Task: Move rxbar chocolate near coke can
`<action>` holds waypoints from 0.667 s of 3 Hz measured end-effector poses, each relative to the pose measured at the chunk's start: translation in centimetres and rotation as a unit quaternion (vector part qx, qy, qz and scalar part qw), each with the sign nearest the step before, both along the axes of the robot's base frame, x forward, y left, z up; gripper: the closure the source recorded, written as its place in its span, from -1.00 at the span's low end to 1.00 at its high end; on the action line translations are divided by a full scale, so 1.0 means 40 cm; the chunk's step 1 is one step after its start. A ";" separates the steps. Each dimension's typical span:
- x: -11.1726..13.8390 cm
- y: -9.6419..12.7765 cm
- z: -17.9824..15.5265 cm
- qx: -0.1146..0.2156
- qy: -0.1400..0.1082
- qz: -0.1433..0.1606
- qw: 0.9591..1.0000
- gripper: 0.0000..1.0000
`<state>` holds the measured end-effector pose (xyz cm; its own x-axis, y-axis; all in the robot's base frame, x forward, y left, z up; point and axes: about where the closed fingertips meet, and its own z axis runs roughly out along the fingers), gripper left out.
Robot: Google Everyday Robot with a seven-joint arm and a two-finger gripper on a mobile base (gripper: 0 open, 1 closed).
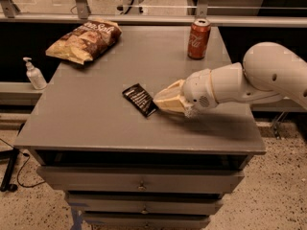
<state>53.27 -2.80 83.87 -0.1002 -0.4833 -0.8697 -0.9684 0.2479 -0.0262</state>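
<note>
The claw (162, 102) was closing beside the rxbar chocolate's end, well apart from the coke can (198, 32). The grasp was still to be made; lifting it toward the can was next.

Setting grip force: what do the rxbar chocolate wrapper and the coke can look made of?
rxbar chocolate: thin film wrapper, probably plastic, matte black, lying flat with white print. coke can: likely aluminium, glossy red paint, bare silver top. The gripper is at the bar's lower-right end.

gripper (159, 102) at rxbar chocolate (138, 99), coke can (198, 32) apart
</note>
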 end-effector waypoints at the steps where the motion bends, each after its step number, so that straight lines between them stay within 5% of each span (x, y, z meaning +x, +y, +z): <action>1: 0.009 -0.017 0.011 -0.001 -0.005 -0.006 1.000 1.00; 2: 0.041 -0.048 0.035 -0.012 -0.021 -0.013 1.000 1.00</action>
<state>54.91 -4.71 85.25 -0.0769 -0.5011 -0.8620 -0.9597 0.2716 -0.0723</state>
